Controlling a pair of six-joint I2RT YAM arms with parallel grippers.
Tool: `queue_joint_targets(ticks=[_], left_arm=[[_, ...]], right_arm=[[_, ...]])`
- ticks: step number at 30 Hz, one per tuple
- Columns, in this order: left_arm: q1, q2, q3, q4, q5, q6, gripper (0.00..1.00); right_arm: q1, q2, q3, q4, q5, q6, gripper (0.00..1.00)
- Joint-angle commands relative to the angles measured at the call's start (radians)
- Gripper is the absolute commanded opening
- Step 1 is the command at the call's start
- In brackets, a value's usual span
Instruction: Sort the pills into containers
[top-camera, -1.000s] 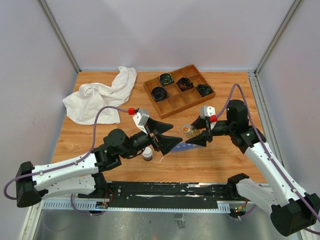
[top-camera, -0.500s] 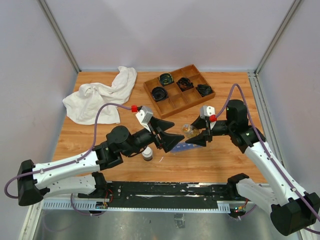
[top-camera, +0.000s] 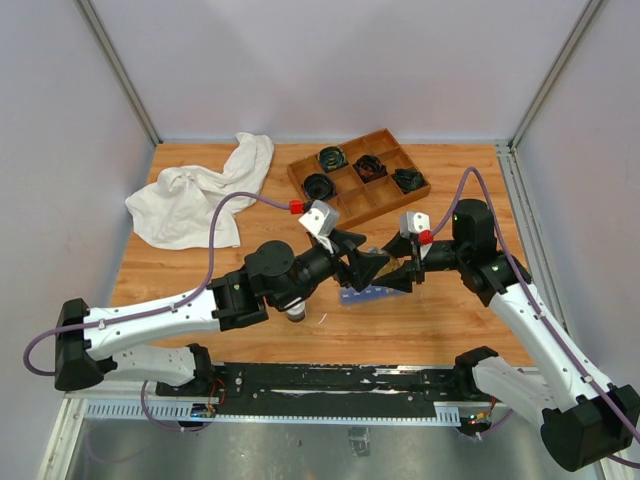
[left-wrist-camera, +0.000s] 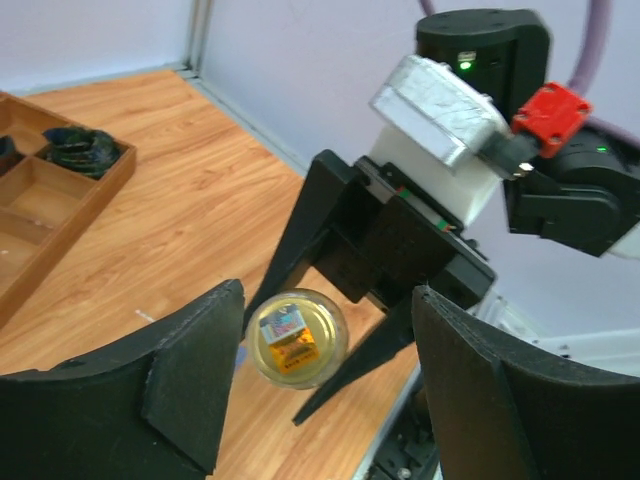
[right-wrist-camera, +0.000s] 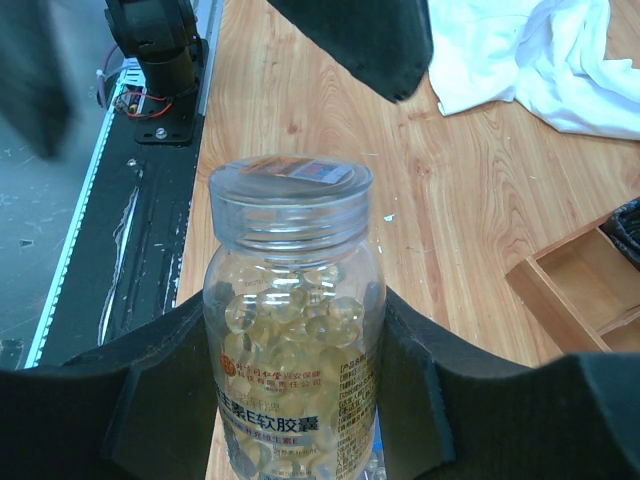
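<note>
My right gripper (right-wrist-camera: 292, 410) is shut on a clear bottle (right-wrist-camera: 292, 330) with a clear screw cap. The bottle is full of yellowish pills (right-wrist-camera: 290, 305) and is held above the table. In the left wrist view the bottle's cap (left-wrist-camera: 296, 337) faces me end-on. My left gripper (left-wrist-camera: 328, 325) is open, with its fingers (right-wrist-camera: 370, 40) on either side of the cap and not touching it. In the top view my left gripper (top-camera: 372, 262) meets my right gripper (top-camera: 397, 272) and hides most of the bottle. The blue pill-organizer strip (top-camera: 362, 294) lies on the table below them.
A small dark bottle with a white cap (top-camera: 295, 313) stands under my left arm. A wooden divided tray (top-camera: 358, 180) with black coiled cables is at the back. A white cloth (top-camera: 205, 190) lies at the back left.
My left arm has moved right and forward, bringing its open gripper up to the cap of the held bottle. My right arm and the bottle have not moved.
</note>
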Motion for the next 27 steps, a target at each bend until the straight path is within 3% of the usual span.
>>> queue_joint_targets(ticks=[1, 12, 16, 19, 23, 27], left_arm=[[-0.009, 0.039, 0.054, -0.069, -0.099, 0.042, 0.71], [-0.009, 0.08, 0.075, -0.102, -0.059, 0.043, 0.61], [-0.009, 0.082, 0.078, -0.111, -0.042, 0.041, 0.5], [-0.009, 0.081, 0.076, -0.113, -0.01, 0.058, 0.33], [-0.008, 0.063, 0.035, -0.08, 0.141, 0.174, 0.24], [0.049, 0.049, -0.006, -0.075, 0.432, 0.313, 0.18]], right_arm=[[-0.018, -0.003, 0.021, 0.003, -0.001, -0.015, 0.06], [-0.019, -0.005, 0.022, 0.001, -0.002, -0.015, 0.06], [-0.019, -0.005, 0.021, 0.001, -0.002, -0.015, 0.06], [-0.018, -0.006, 0.022, 0.0, -0.003, -0.015, 0.06], [-0.019, -0.008, 0.021, 0.001, -0.005, -0.015, 0.06], [-0.019, -0.008, 0.021, 0.001, -0.009, -0.013, 0.06]])
